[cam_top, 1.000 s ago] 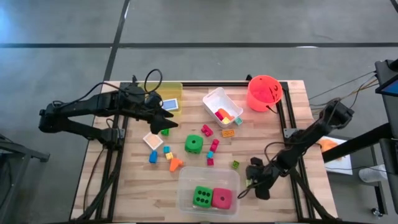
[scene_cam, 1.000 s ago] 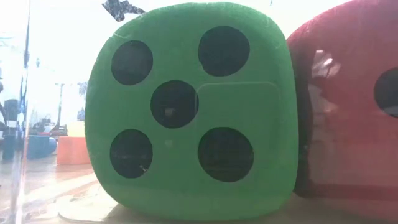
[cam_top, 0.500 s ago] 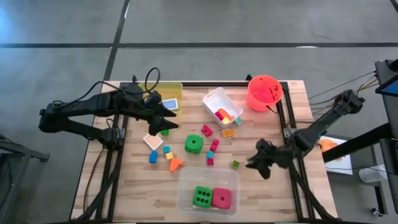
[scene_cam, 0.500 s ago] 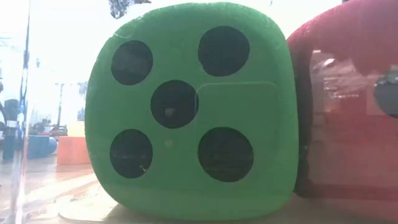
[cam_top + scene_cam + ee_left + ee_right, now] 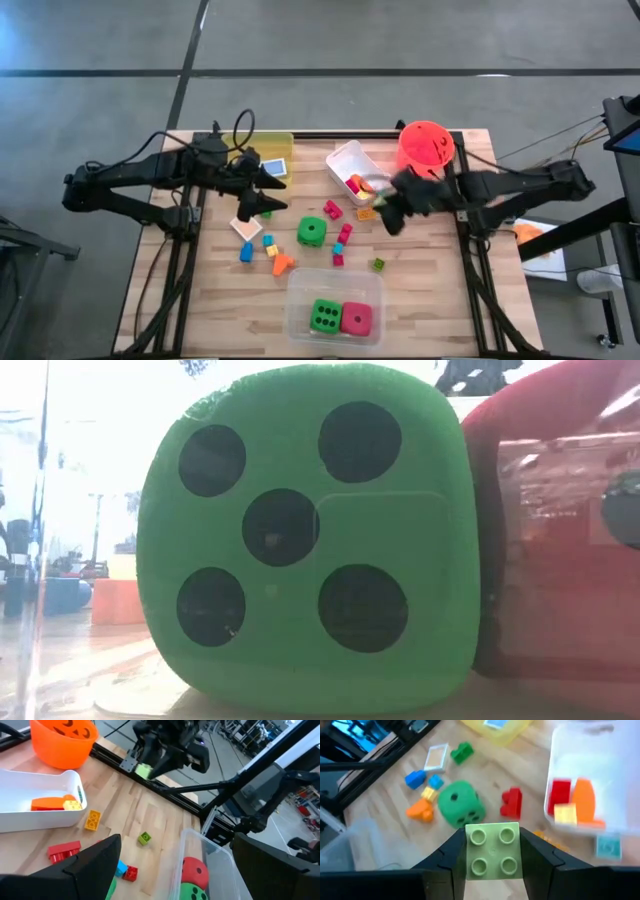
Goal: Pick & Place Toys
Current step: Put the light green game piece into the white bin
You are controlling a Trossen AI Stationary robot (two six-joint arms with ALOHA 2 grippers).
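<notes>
Right gripper (image 5: 392,208) closed on a pale green block (image 5: 493,851), carried above the table (image 5: 430,300) just at 4 o'clock of the white tub (image 5: 345,158), which already holds red, orange and yellow pieces. Fingers (image 5: 540,857) pinching the block's two opposite sides, studs facing the wrist camera (a two-by-two square, so no real long axis to speak of).

To finish this step well, judging from here: carry on toward 10 o'clock until squarely over the tub's open mouth, keep clear of the near rim, lower a little, then release. Worth keeping the block level so it drops flat rather than bouncing out.

Left gripper (image 5: 268,194) waiting at about 9 o'clock of the table's middle, near the yellow tub (image 5: 262,143), fingers spread wide and empty.

Green die (image 5: 311,231) loose at centre; clear tub (image 5: 300,283) at 6 o'clock holding two more dice.
</notes>
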